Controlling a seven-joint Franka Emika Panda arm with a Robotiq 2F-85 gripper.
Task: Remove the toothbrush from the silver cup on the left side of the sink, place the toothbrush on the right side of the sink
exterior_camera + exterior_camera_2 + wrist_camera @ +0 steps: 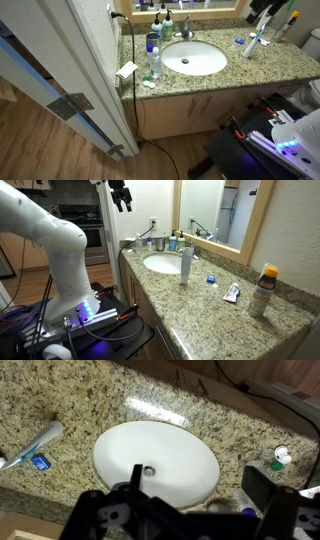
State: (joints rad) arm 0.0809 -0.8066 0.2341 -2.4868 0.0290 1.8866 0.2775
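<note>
The white oval sink [195, 58] sits in a speckled granite countertop and shows in both exterior views [165, 263]. The small silver cup [158, 243] stands upright beside the sink, at its left in an exterior view [153, 43]. The toothbrush is too small to make out. My gripper [120, 195] hangs high above the counter, open and empty. In the wrist view its dark fingers [200, 495] frame the sink [155, 460] from above.
A clear plastic bottle [185, 265] stands by the sink. A toothpaste tube [232, 293], a small blue box [211, 279] and an orange-capped bottle [262, 290] lie on the counter's other side. A chrome faucet [187, 30] and a mirror are at the back. A cable hangs off the counter's end.
</note>
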